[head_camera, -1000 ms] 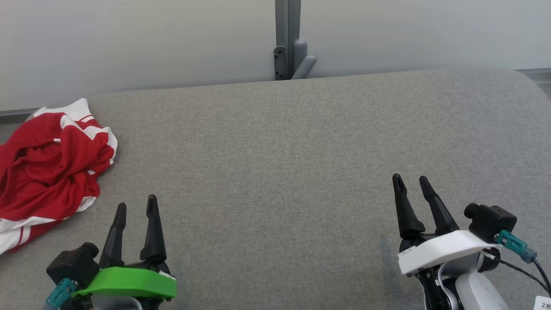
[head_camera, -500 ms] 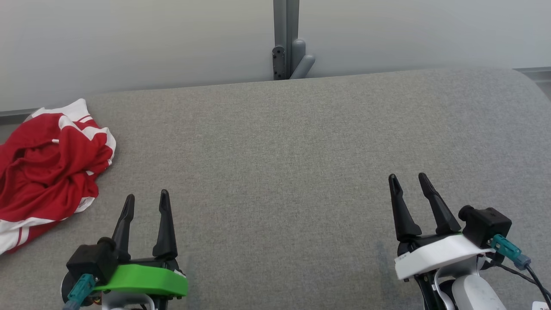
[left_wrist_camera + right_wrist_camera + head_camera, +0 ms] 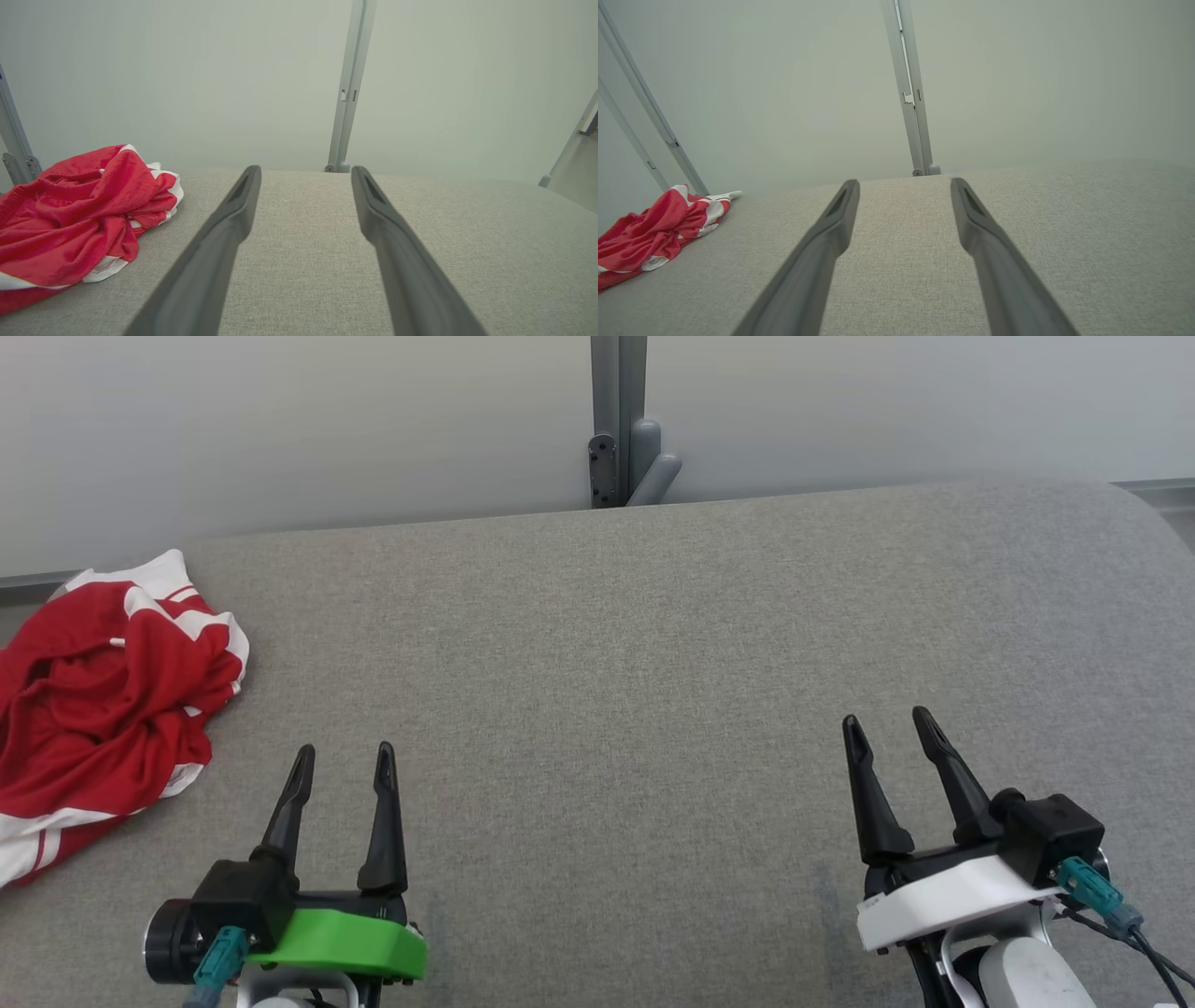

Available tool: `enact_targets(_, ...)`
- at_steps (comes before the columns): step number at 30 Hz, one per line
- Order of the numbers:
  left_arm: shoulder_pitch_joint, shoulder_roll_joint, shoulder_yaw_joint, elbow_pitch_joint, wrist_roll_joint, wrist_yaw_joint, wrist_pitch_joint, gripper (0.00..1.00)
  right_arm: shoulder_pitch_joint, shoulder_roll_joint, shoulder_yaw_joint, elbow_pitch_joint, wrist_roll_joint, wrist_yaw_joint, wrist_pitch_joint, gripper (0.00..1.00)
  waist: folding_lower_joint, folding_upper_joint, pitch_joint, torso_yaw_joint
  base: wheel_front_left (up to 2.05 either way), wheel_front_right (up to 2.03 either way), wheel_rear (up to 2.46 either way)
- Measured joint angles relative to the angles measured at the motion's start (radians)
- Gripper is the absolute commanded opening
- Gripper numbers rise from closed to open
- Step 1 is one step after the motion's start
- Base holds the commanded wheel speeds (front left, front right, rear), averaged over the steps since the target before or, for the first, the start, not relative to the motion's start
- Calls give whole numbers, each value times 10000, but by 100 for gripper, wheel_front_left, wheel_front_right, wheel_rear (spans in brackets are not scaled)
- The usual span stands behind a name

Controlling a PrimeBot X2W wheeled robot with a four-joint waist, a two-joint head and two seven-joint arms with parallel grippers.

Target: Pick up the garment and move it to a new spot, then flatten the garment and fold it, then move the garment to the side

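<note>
Lying crumpled at the left edge of the grey fabric surface [image 3: 607, 653], the red-and-white garment [image 3: 103, 709] touches neither gripper. The left gripper [image 3: 344, 756] and right gripper [image 3: 885, 719] hover over bare fabric, jaws spread, holding nothing.

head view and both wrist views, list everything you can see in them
garment: one, red with white trim, crumpled at the left edge of the fabric surface
fabric surface: one, grey, spans the foreground
post: one, grey metal, behind the far edge, centre
wall: pale grey, background
left claw: one, dark fingers on green mount, open, empty, lower left
right claw: one, dark fingers on white mount, open, empty, lower right
</note>
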Motion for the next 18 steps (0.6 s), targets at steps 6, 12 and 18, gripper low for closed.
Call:
enact_targets(6,-40,8,-94,19,477,0,-100,100,39,-2,-42,-81,-433,0,-117,100,0,0,5,-17,0,0,0)
enact_targets(12,-41,15,-184,98,792,23,-219,100,154,-4,-61,-148,-882,0,-221,100,0,0,21,-26,0,0,0)
enact_targets(18,-51,21,-301,190,1035,-42,-324,100,221,-6,-65,-221,-1248,0,-307,100,0,0,49,-21,0,0,0)
